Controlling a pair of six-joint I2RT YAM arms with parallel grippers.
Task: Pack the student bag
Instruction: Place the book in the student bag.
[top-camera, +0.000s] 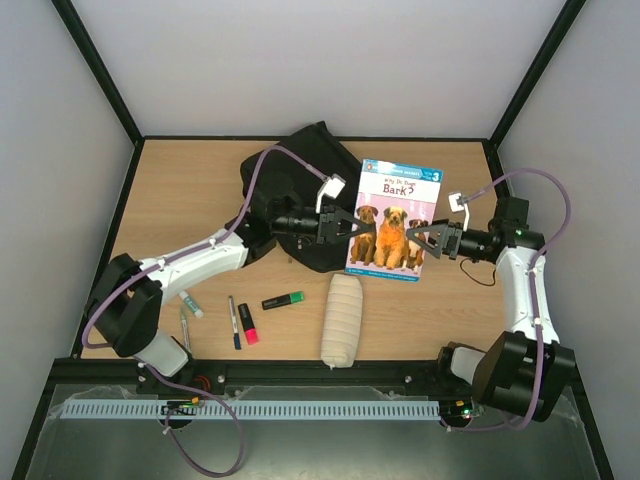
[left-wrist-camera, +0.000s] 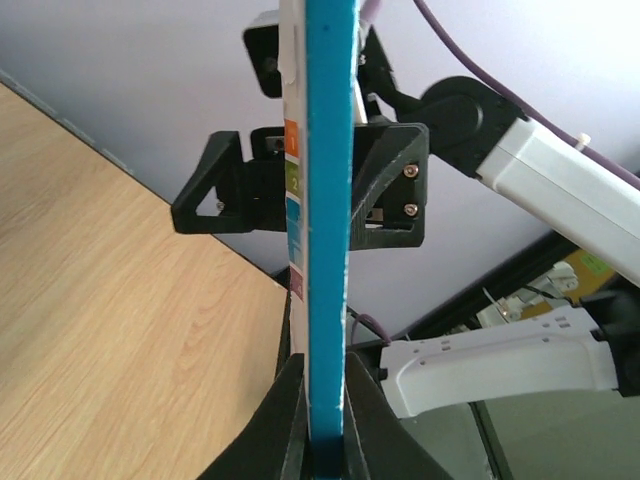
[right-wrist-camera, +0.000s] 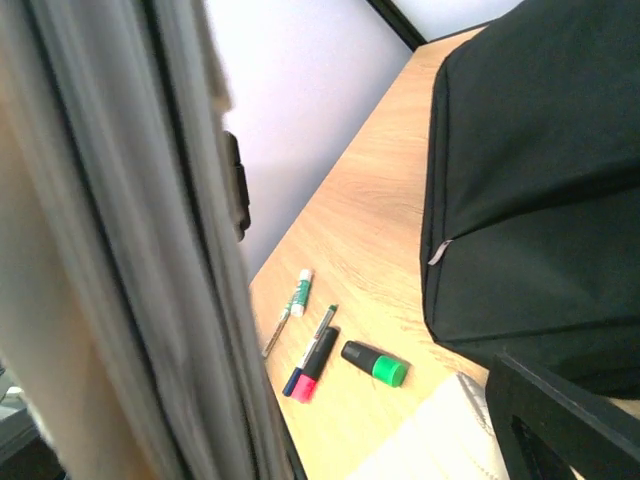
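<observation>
My left pincer (top-camera: 350, 226) is clamped on the left edge of a picture book (top-camera: 393, 215), with both fingers pressed flat against its blue edge. I hold the book up above the table. Its cover faces the overhead camera and shows three brown dogs under a title about barking.

My right pincer (top-camera: 420, 241) is at the book's opposite, right edge with its fingers spread apart. The edge sits between them, and in my right wrist view one finger (right-wrist-camera: 560, 420) stands well clear of the blurred pages.

The student bag (top-camera: 305, 165) lies on the wooden table (top-camera: 180, 190) at centre back. It sits under and behind my left forearm, and from overhead its right side is hidden beneath the book. It is black, and a small zip pull shows on its side.

Nearer my bases, a white padded roll (top-camera: 340, 320) lies just in front of the book. To its left are a green highlighter (top-camera: 283, 300), a pink highlighter (top-camera: 248, 325), a black pen (top-camera: 233, 320) and a glue stick (top-camera: 190, 303).
</observation>
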